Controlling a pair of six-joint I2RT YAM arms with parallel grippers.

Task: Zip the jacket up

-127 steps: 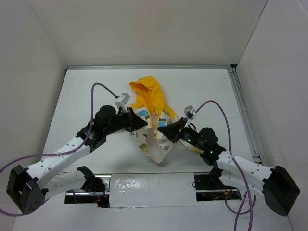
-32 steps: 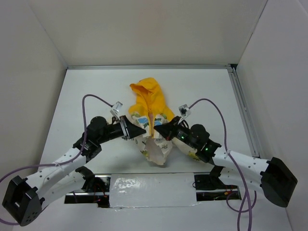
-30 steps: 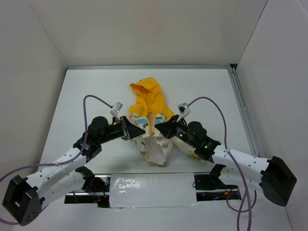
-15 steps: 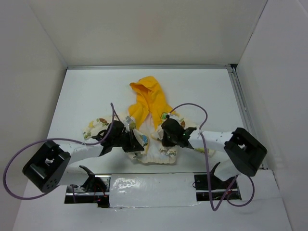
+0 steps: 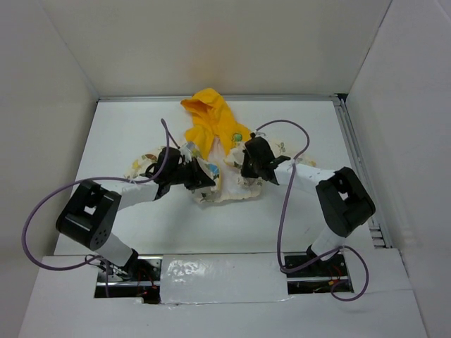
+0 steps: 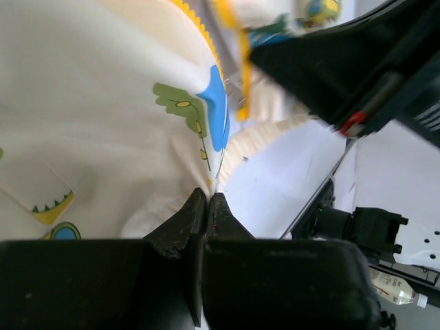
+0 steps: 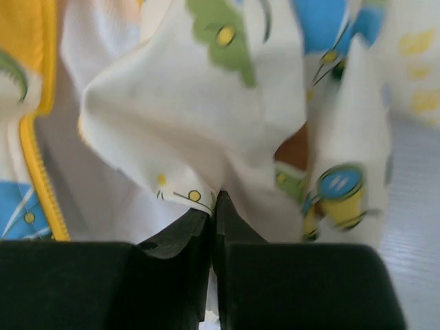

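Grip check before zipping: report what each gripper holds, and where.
Both hold the jacket: the left gripper pinches a cream printed edge, and the right gripper pinches a fold of cream printed fabric.

The jacket (image 5: 218,151) lies on the table (image 5: 127,127) toward its far middle, hood (image 5: 202,107) nearest the far edge. The left pincer (image 5: 204,183) pinches its left side, the right pincer (image 5: 246,169) its right side, cloth bunched between them

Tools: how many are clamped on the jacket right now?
2. The left tool pinches printed fabric on the left of the jacket; the right tool pinches printed fabric on its right.
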